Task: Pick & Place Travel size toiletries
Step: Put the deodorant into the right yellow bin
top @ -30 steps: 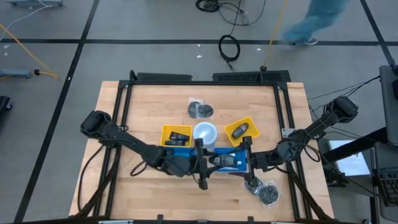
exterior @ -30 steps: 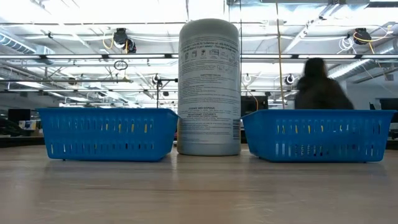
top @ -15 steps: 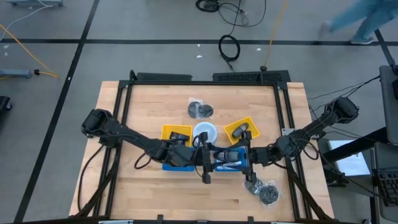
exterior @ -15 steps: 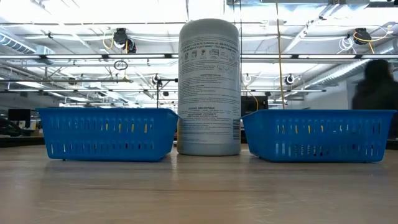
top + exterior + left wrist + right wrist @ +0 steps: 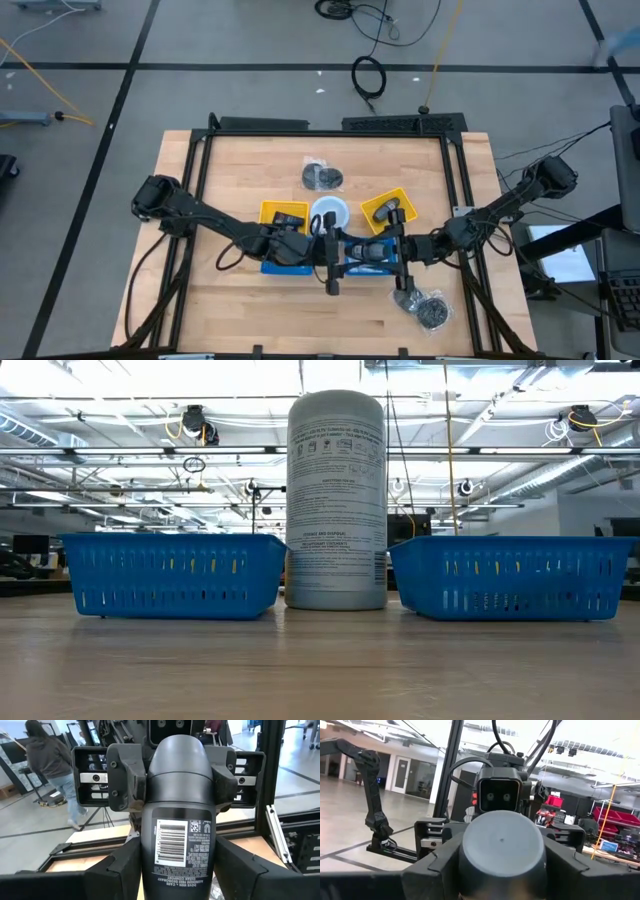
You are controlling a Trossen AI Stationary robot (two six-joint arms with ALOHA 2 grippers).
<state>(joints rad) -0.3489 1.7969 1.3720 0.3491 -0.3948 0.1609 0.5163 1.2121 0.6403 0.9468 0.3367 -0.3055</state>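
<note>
The left gripper (image 5: 322, 250) and right gripper (image 5: 386, 250) meet nose to nose above the middle of the tabletop (image 5: 230, 160), sharing one dark deodorant stick (image 5: 177, 820), the travel toiletry. The left fingers hug its labelled body and the right fingers hug its rounded cap, the left now opening, the right closed against it, though I cannot tell how firmly. My worry is the swap: if one side lets go before the other truly has it, the smooth, rounded stick could slide out and drop, or hit a basket rim and bounce; if both pull, it could twist askew. Below them sit two blue baskets (image 5: 172, 572) (image 5: 510, 575) with a tall white canister (image 5: 336, 500) between, yellow trays (image 5: 283, 215) (image 5: 388, 207) just beyond, and clear bags of metal bits at the far middle (image 5: 322, 177) and near right (image 5: 430, 310). A person (image 5: 50, 765) walks on the grey floor beyond the tabletop, where a cable coil (image 5: 368, 75) lies.
</note>
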